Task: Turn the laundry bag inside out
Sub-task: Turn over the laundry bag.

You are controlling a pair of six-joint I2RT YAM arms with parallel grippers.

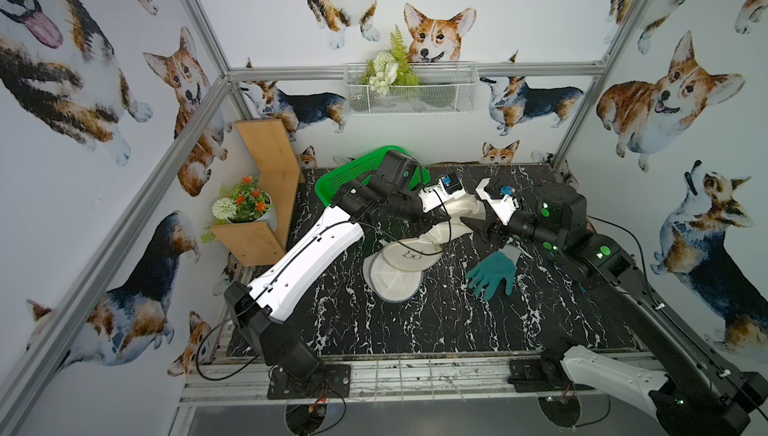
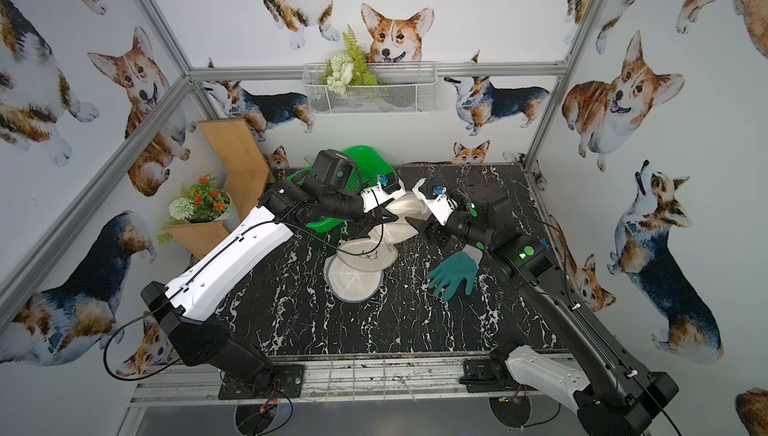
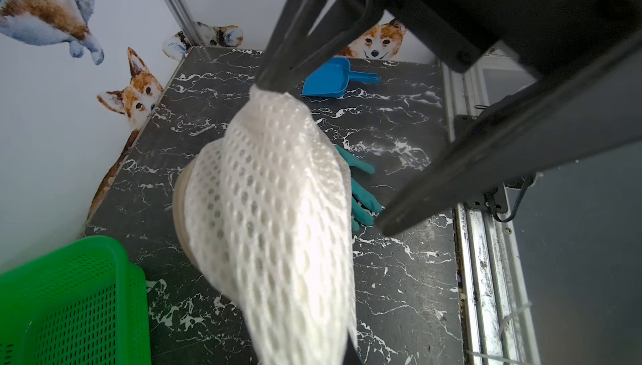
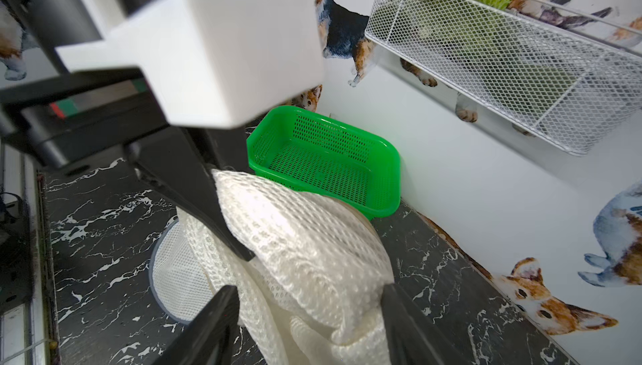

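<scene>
The white mesh laundry bag [image 1: 461,209] hangs bunched above the middle of the black marble table [image 1: 415,322]. Its round, beige-rimmed end hangs down; a separate, grey-rimmed mesh disc lies flat on the table below. My left gripper [image 1: 446,220] is shut on a fold of the mesh and holds it up; in the left wrist view the bag [image 3: 274,189] hides its jaws. My right gripper [image 4: 309,328] faces it from the other side, open. Its two black fingers [image 4: 222,325] stand wide apart with loose bag cloth [image 4: 305,241] between them. One right finger [image 3: 264,78] touches the bag's tip.
A teal glove [image 1: 492,274] lies on the table under the right arm. A green basket [image 1: 345,176] stands at the back left. A blue scoop [image 3: 330,80] lies by the right wall. A wooden shelf with a flower pot [image 1: 245,205] lines the left side, and a wire basket [image 1: 411,89] hangs on the back wall.
</scene>
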